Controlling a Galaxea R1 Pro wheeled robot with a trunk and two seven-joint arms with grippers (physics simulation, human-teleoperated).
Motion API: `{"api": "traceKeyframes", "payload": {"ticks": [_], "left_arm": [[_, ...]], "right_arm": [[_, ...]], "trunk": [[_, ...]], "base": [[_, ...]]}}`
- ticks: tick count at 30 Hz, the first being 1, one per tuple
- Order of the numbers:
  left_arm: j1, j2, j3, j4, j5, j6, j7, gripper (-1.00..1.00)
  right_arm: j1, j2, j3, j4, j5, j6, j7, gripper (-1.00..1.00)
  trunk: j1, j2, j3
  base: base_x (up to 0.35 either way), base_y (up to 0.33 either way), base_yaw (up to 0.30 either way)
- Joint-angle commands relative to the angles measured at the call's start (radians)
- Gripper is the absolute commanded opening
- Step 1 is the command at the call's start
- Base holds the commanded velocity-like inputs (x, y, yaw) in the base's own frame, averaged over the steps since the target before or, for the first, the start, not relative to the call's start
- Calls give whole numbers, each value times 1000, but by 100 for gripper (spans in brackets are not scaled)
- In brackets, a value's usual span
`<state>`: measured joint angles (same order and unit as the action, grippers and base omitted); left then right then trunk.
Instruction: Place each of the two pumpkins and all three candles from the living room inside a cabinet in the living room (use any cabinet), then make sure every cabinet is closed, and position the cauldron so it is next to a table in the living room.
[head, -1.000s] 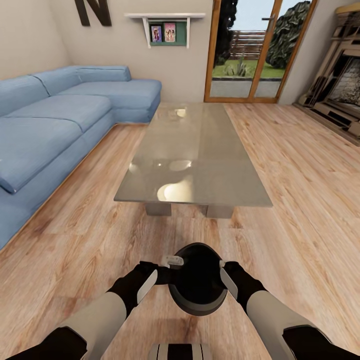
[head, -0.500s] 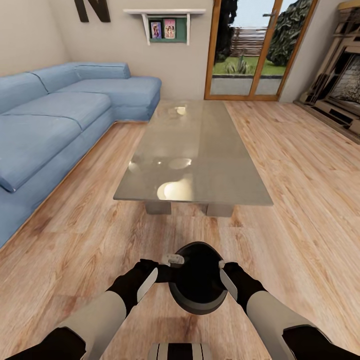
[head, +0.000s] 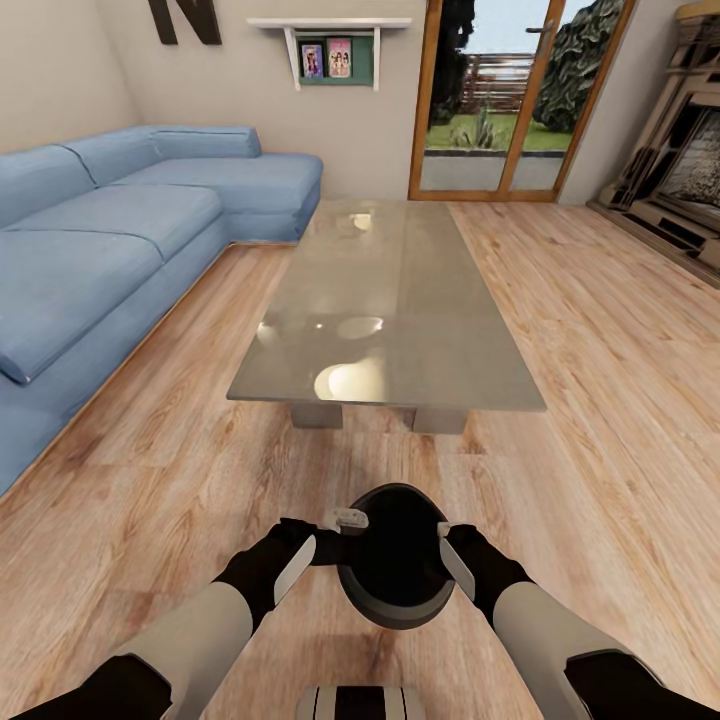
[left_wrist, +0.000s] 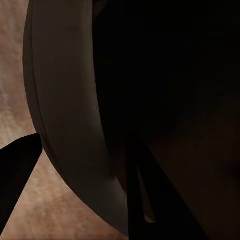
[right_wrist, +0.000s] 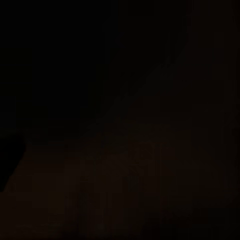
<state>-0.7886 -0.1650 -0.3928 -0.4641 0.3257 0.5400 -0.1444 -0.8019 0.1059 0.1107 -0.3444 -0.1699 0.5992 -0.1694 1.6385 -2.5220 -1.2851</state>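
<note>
1. Low at the front of the head view, the cauldron (head: 397, 570) hangs between the two arms above the wood-plank floor (head: 600, 330), its wide black mouth facing up and its grey rim showing along the near side

2. On its left side the left gripper (head: 338, 533) meets the rim, one pale finger (head: 351, 518) lying over the edge; in the left wrist view the cauldron's grey rim (left_wrist: 65, 125) curves close past the lens with a dark finger on either side of it, so the jaws pinch the wall of the pot

3. On the opposite side the right gripper (head: 450, 545) presses against the rim, a pale finger (head: 455, 568) laid along the outer edge; the right wrist view is almost wholly black, and I cannot tell how its jaws stand

4. Ahead of the cauldron, near but apart from it, stands the table (head: 390, 300), its short end toward the robot, its greyish glass top carrying bright reflections and two grey legs showing under the near edge

5. Along the left runs the blue corner sofa (head: 110, 240), just beside the table's long side

6. On the far wall hang a white shelf (head: 330, 40) with pictures and a dark letter (head: 185, 20); a wood-framed glass door (head: 515, 100) opens on greenery, and the fireplace (head: 685, 160) sits at the far right
</note>
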Motion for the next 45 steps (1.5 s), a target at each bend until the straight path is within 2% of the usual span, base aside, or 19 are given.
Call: {"api": "traceKeyframes", "payload": {"ticks": [1,8,9,31,45], "left_arm": [[1,1,-15,41,7,-26,2,-100],[0,1,-15,41,6,-26,5,-100],[0,1,-15,41,6,-26,5,100],[0,1,-16,41,7,-26,-3,100],[0,1,-16,41,6,-15,-7,100]], "right_arm": [[1,0,8,4,-51,-1,-1,100],[1,0,7,4,-51,-1,-1,100],[1,0,8,4,-51,-1,-1,100],[1,0,9,4,-51,-1,-1,100],[1,1,11,4,-50,7,-1,100]], "trunk": [[4,0,-1],[4,0,-1],[4,0,-1],[4,0,-1],[-3,3,53]], "base": [[0,0,0],[0,0,0],[0,0,0],[0,0,0],[0,0,0]]}}
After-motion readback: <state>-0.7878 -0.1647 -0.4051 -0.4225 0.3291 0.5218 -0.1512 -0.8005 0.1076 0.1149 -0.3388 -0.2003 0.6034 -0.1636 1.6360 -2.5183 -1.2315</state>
